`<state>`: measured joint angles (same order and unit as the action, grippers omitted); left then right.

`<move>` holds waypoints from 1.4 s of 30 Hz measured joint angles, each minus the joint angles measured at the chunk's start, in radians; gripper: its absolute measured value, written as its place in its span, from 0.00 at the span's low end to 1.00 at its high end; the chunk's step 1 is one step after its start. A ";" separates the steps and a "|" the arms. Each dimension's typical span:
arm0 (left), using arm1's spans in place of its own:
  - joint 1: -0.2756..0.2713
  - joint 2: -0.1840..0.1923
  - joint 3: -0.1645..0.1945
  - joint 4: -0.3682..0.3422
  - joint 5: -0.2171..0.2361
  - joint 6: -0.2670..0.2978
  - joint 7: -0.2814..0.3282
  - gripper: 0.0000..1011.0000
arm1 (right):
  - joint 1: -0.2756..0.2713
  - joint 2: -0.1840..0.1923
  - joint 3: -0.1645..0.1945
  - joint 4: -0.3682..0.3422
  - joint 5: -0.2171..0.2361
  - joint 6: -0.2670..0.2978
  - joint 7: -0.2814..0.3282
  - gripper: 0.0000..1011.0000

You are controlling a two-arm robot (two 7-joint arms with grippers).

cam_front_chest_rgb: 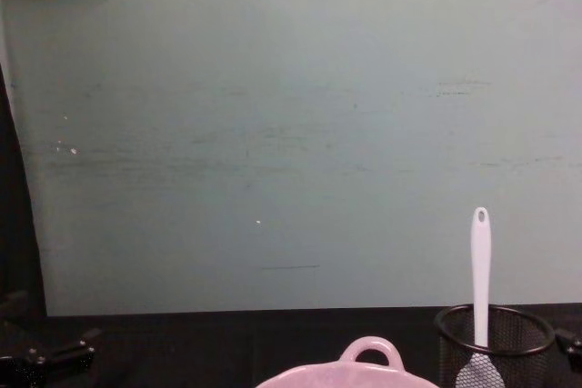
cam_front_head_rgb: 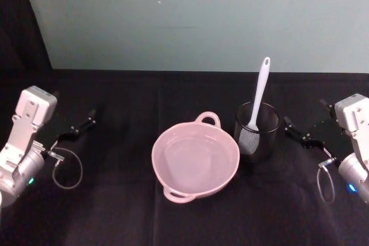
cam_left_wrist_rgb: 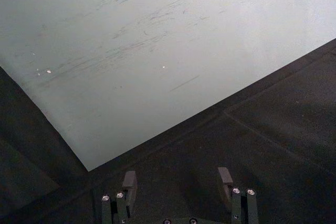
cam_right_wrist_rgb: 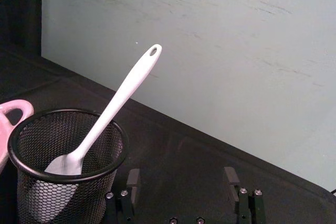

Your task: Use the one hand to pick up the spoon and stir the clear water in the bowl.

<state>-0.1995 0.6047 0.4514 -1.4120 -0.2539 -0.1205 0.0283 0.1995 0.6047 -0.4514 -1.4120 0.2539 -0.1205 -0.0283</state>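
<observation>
The right gripper (cam_right_wrist_rgb: 181, 179), spread open near the cup (cam_front_head_rgb: 269, 142), might have toppled it toward the bowl (cam_front_head_rgb: 155, 159) by dragging the leaning spoon (cam_front_head_rgb: 260, 93) sideways; the left gripper (cam_front_head_rgb: 81, 126) sat idle.

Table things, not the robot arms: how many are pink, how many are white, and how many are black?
Pink: 1, the bowl
White: 1, the spoon
Black: 1, the wire-mesh cup
Total: 3
</observation>
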 joint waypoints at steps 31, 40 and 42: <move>0.000 0.000 0.000 0.000 0.000 0.000 0.000 0.99 | 0.000 0.000 0.000 0.000 0.000 0.000 0.000 0.99; 0.000 0.000 0.000 0.000 0.000 0.000 0.000 0.99 | -0.015 0.008 0.015 -0.029 0.006 0.020 0.002 0.99; 0.000 0.000 0.000 0.000 0.000 0.000 0.000 0.99 | -0.032 0.016 0.033 -0.059 0.017 0.039 0.004 0.99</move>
<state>-0.1995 0.6047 0.4514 -1.4120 -0.2539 -0.1205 0.0283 0.1677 0.6205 -0.4185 -1.4710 0.2708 -0.0816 -0.0240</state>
